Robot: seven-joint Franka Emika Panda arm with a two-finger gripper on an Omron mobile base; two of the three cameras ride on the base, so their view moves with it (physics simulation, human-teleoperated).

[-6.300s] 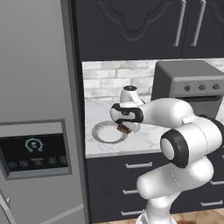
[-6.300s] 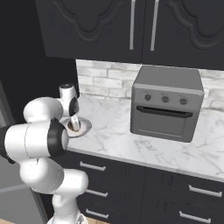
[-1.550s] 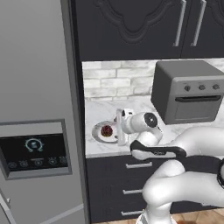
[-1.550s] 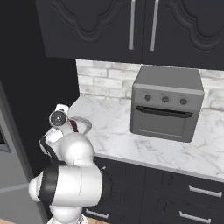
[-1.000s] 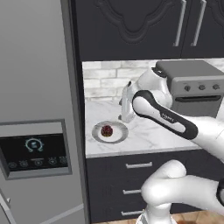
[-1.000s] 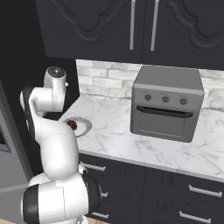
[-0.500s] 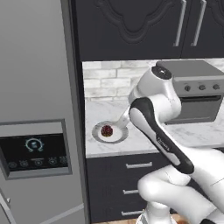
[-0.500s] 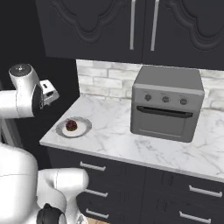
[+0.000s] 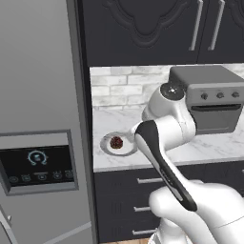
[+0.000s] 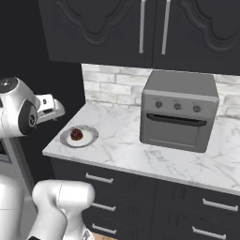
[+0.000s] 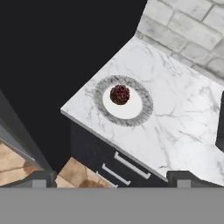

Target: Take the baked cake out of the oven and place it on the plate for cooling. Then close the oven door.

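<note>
A small dark red cake [image 11: 120, 94] sits in the middle of a round grey-rimmed plate [image 11: 141, 114] at the left end of the marble counter. The same cake [image 10: 76, 135] and plate [image 10: 89, 138] appear in the right base view, and the cake [image 9: 116, 141] on the plate [image 9: 106, 145] in the left base view. My gripper [image 11: 111, 180] hangs above and to the left of the plate, jaws wide open and holding nothing. The grey oven [image 10: 180, 110] stands to the right on the counter. Its oven door [image 10: 177, 133] is shut under the bar handle [image 10: 177, 120].
A tall grey fridge [image 9: 38, 119] with a display panel stands left of the counter [image 10: 122, 157]. Dark upper cabinets [image 10: 140, 28] hang above, and drawers [image 10: 98, 180] run below. My own white arm [image 9: 164, 138] crosses in front of the oven in the left base view.
My arm has swung up and leftward, carrying the hand out past the counter's left end. The plate stays where it was, but the cake now sits in the middle of it. The jaws stay open.
</note>
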